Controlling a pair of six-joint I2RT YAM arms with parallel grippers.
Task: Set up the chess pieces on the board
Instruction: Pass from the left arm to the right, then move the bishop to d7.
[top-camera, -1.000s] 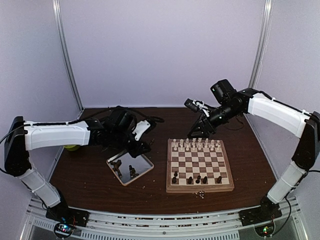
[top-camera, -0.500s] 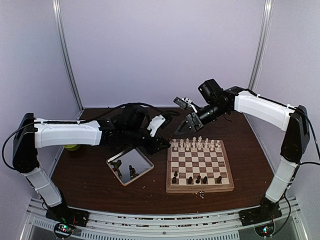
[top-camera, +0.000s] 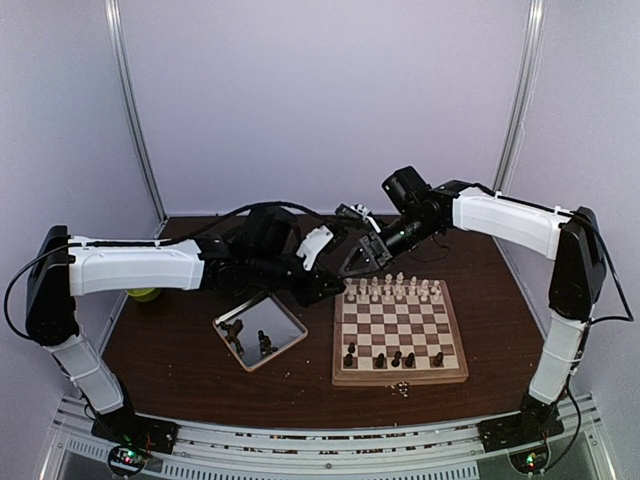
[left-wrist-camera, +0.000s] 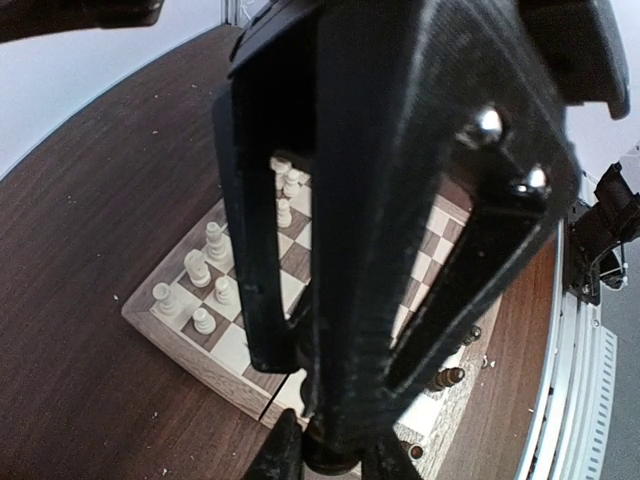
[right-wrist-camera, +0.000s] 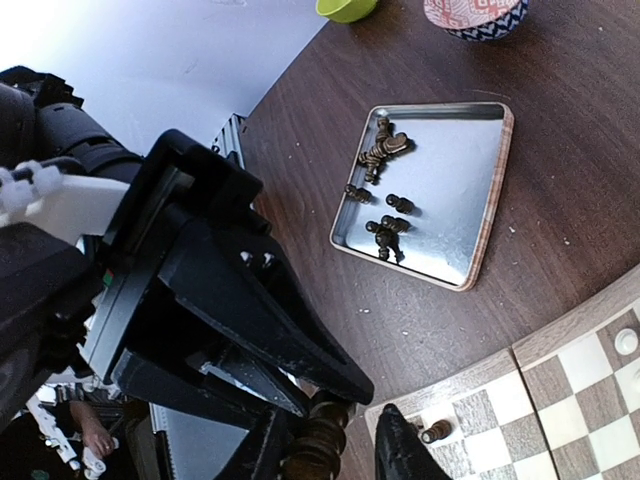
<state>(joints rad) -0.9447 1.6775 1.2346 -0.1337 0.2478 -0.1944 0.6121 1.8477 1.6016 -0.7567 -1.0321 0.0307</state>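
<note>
The board lies right of centre, with cream chess pieces in its far rows and a few dark ones near the front. My two grippers meet above its far left corner. My left gripper is shut on one end of a dark brown turned piece. My right gripper has its jaws around the other end. In the right wrist view one finger lies against the piece and the other finger stands a little off it. The left wrist view shows the piece's base pinched between my own fingers.
A silver metal tray left of the board holds several dark pieces. A green bowl and a patterned bowl stand beyond the tray. Small crumbs lie by the board's front rim.
Both arms have swung toward each other: the left from above the tray to the right, the right from the board's far edge to the left. The right jaws have narrowed around the piece.
</note>
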